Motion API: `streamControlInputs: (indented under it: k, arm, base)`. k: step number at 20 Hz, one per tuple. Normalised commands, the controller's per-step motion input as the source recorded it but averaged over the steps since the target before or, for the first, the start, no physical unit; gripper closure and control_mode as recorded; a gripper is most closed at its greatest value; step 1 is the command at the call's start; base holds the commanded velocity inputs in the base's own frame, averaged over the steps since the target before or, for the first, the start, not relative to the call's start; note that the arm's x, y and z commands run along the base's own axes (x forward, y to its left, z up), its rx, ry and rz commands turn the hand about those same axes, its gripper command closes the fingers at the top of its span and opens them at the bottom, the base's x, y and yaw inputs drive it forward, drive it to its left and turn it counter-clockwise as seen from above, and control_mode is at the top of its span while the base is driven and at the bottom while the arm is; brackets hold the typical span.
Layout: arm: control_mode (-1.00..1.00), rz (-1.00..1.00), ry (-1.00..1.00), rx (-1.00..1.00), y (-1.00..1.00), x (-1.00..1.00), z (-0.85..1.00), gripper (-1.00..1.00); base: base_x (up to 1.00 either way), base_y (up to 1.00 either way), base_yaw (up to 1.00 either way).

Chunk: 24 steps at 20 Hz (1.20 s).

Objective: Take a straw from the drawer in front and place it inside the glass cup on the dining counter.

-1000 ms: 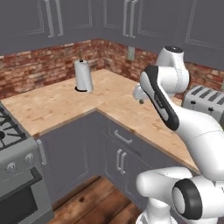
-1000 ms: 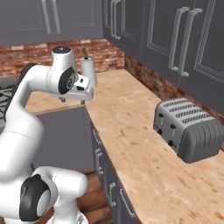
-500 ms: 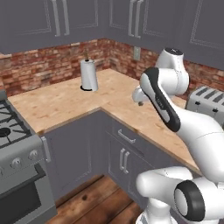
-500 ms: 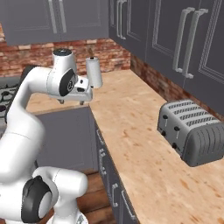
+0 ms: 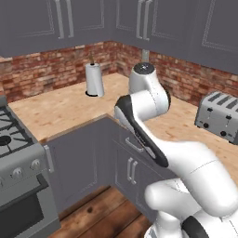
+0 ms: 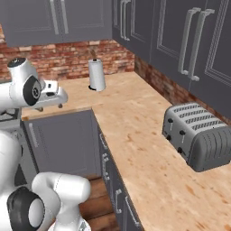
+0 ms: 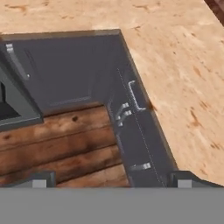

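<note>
My gripper point(image 7: 113, 181) is open, its two dark fingertips point(image 7: 39, 179) far apart with nothing between them. It hangs over the wooden floor and looks down at the inner corner of the grey cabinets. In the right base view the gripper point(image 6: 57, 95) points down, in front of the cabinet corner. A closed drawer point(image 7: 132, 94) with a silver bar handle sits just under the worktop edge. The same drawer point(image 5: 133, 145) shows beside my arm. The straw is hidden. The glass cup and the dining counter are out of view.
An L-shaped wooden worktop point(image 6: 131, 122) with a brick back wall carries a paper towel roll point(image 5: 95, 80) point(image 6: 96, 75) and a grey toaster point(image 5: 218, 115) point(image 6: 198, 140). A stove point(image 5: 14, 153) stands at the left. Grey cabinet doors point(image 7: 65, 74) and wooden floor point(image 7: 61, 148) lie below.
The whole picture has shifted a little, so the base has moved. My arm has swung left in the right base view, towards the stove. The gripper stays open.
</note>
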Motion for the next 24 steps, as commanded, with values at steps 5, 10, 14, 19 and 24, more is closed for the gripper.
streamControlInputs:
  k: [5, 10, 14, 19, 24]
  arm:
    - [-1.00, 0.00, -0.22, -0.26, 0.96, -0.04, -0.17, -1.00]
    - [-1.00, -0.02, -0.21, -0.34, 0.92, 0.01, -0.26, -1.00]
    - [-1.00, -0.01, -0.15, -0.36, 0.72, 0.04, -0.27, -1.00]
    - [-1.00, -0.03, -0.08, -0.31, 0.35, 0.07, -0.33, -1.00]
    - [-1.00, -0.08, 0.07, -0.19, 0.01, 0.43, -0.34, -1.00]
  base:
    - [0.00, 0.00, 0.00]
    - [0.00, 0.00, 0.00]
    - [0.00, 0.00, 0.00]
    - [0.00, 0.00, 0.00]
    - [0.00, 0.00, 0.00]
